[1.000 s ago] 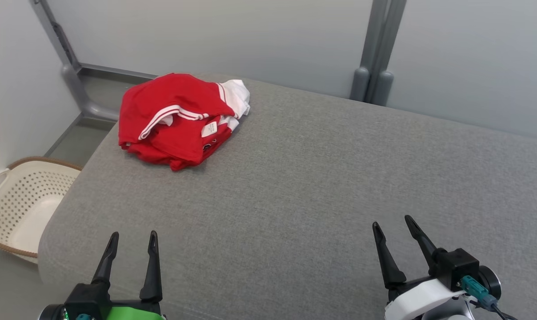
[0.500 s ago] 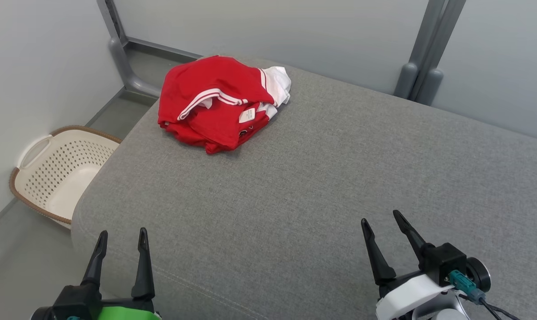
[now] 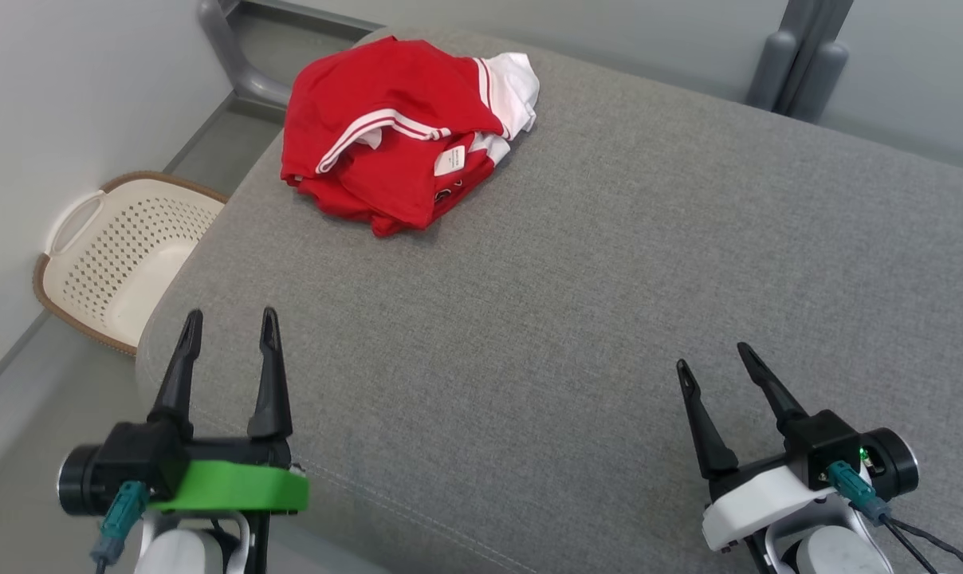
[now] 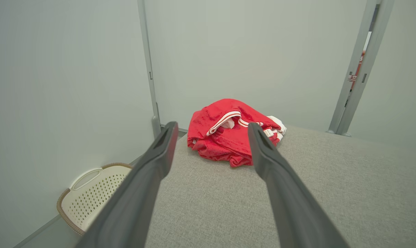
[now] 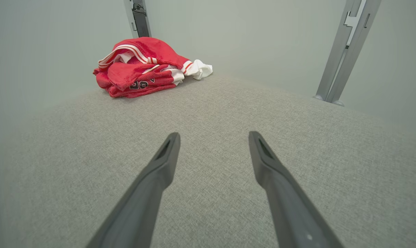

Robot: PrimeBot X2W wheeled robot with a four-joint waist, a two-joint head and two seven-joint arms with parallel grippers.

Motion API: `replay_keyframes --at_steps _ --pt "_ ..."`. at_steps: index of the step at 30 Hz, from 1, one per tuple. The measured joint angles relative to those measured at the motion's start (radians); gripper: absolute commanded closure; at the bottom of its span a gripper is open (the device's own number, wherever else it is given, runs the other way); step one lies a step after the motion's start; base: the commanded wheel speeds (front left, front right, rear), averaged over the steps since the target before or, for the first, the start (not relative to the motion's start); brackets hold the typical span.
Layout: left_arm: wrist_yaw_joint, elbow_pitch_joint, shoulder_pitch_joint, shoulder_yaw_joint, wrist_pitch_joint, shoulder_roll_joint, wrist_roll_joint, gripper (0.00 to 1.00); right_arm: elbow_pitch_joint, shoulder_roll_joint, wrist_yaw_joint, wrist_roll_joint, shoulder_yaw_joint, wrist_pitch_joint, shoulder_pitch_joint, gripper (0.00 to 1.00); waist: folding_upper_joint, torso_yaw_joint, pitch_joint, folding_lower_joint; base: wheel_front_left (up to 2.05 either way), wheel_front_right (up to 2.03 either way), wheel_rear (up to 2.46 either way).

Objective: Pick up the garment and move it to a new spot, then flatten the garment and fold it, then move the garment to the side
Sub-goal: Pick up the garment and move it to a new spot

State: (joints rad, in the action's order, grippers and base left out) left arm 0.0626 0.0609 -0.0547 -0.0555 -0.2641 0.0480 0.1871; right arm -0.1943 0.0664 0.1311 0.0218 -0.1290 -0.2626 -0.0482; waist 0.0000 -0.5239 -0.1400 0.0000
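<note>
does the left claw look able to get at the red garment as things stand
Probably yes: the left claw is open and aimed at the garment, with only bare grey cushion between, though it lies well ahead.

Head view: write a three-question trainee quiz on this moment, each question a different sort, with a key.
1. True or false: the red garment lies on the grey cushion, touching neither gripper.
2. The left gripper is: A) open, holding nothing; B) shut on the garment; C) shut, holding nothing.
3. Fill the gap: on the floor to the left of the cushion stands a pale, perforated ____.

Key: 1 true. 2 A. 3 basket.
</note>
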Motion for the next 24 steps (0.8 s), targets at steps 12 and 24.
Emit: replay_keyframes --at_steps 12,24 --pt "0.035 0.252 -0.469 0.079 -0.001 0.054 -0.082 0.00 0.085 0.118 0.000 -0.031 0.072 0.000 -0.089 0.00 0.0000 0.033 -0.183 0.0001 0.00 0.00 0.00" --pt "0.065 0.811 -1.032 0.089 0.265 0.153 0.070 0.00 0.257 0.235 0.000 -0.010 0.101 0.000 -0.149 0.00 0.0000 0.110 -0.377 0.0002 0.00 0.00 0.00"
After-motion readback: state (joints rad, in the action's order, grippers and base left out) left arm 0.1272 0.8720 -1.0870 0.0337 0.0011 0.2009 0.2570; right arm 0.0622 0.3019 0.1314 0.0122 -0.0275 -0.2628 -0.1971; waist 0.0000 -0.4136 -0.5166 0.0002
